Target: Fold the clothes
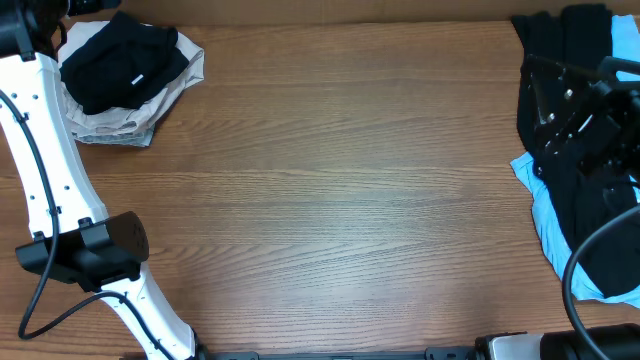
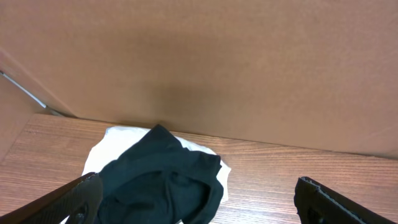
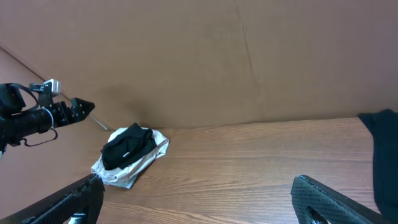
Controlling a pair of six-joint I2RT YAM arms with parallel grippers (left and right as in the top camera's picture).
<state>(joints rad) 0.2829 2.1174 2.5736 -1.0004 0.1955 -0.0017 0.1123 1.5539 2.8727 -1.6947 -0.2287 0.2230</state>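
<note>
At the table's back left corner a black garment with a small white label [image 1: 120, 60] lies crumpled on a pale beige one [image 1: 130, 125]. My left gripper [image 2: 198, 183] hovers open well above that black garment [image 2: 161, 180], touching nothing. A heap of black clothes [image 1: 570, 40] over a light-blue one [image 1: 550, 225] lies along the right edge. My right arm [image 1: 590, 100] sits over that heap. The right gripper [image 3: 198, 182] is open and empty, facing across bare wood toward the far pile [image 3: 127, 149].
A brown cardboard wall [image 2: 217, 62] stands behind the wooden table [image 1: 340, 180]. The left arm's white links [image 1: 50, 170] run along the left edge. A black garment's edge [image 3: 379, 155] hangs at the right of the right wrist view.
</note>
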